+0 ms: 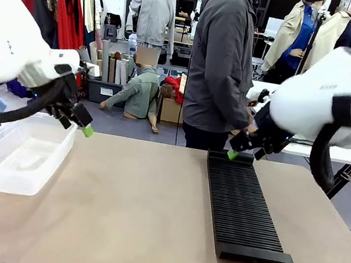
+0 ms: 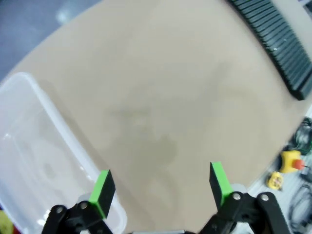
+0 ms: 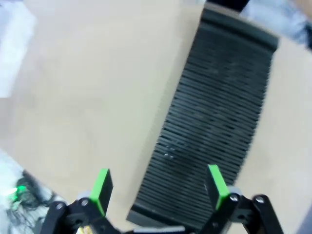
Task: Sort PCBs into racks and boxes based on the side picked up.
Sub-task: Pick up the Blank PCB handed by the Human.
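At the left, the clear box point(image 1: 20, 182) sits on the bench point(image 1: 131, 198) near its left edge with nothing in it. The left gripper point(image 1: 80, 123) hangs well above the bench by the box's near right corner, its jaws spread wide and holding nothing, as the left wrist view confirms point(image 2: 161, 187), with the box point(image 2: 29, 146) below and to one side. A careless descent from here could knock a finger against the rim and shove or tip the light box, since nothing weighs it down. In the middle, the bare bench gives no cue for a pick. Any PCB would probably come from the person point(image 1: 222, 65) standing at the far side, so a badly timed reach risks meeting their hand. Further right, the right gripper point(image 1: 243, 149) hovers high over the near part of the rack point(image 1: 244, 202), its jaws also fully apart and empty point(image 3: 158, 187). It is placed so that a careless descent could strike the fine slots point(image 3: 214, 112) or drag the rack out of line. The sorting itself could also fail if the face of a board is misread, sending it to the wrong place.
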Motion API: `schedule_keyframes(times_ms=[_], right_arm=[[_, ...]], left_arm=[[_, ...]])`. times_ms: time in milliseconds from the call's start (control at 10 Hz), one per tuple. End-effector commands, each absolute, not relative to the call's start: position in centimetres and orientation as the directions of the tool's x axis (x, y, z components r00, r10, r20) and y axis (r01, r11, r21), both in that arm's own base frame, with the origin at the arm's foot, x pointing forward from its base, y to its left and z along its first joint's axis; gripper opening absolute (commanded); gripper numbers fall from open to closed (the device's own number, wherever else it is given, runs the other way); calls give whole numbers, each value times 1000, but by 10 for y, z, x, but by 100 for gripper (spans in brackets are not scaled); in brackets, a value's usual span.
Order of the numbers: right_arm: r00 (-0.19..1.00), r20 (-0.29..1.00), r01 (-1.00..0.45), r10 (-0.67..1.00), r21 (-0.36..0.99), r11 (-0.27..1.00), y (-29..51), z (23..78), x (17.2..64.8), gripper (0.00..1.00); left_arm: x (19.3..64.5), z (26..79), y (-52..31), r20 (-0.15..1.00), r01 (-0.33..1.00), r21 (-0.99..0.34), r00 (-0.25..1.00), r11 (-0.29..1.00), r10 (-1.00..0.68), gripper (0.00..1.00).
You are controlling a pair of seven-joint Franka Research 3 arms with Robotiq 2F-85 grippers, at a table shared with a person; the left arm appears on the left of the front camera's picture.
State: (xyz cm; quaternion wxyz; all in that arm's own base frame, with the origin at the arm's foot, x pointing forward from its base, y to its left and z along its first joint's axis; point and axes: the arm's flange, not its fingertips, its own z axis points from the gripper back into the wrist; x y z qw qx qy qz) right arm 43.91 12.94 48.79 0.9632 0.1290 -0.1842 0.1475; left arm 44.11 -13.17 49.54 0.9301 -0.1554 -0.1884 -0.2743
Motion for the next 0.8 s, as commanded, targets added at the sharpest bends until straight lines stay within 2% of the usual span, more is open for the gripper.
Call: schedule_keyframes(times_ms=[0,200,400,700], right_arm=[[921,359,-302,153,408,862,103,507,448,100],[922,386,-280,14,645,711,65,527,442,100],[941,337,-275,-15,793,543,25,532,433,100],[931,356,-315,-77,892,324,-40,528,413,100]], left_arm=[[455,497,-107,449,578,-362,796,732,-406,100],[455,503,-65,493,558,-587,821,586,-287,100],[452,504,-17,502,515,-726,850,457,-160,100],[435,506,38,510,480,-810,860,338,1,100]])
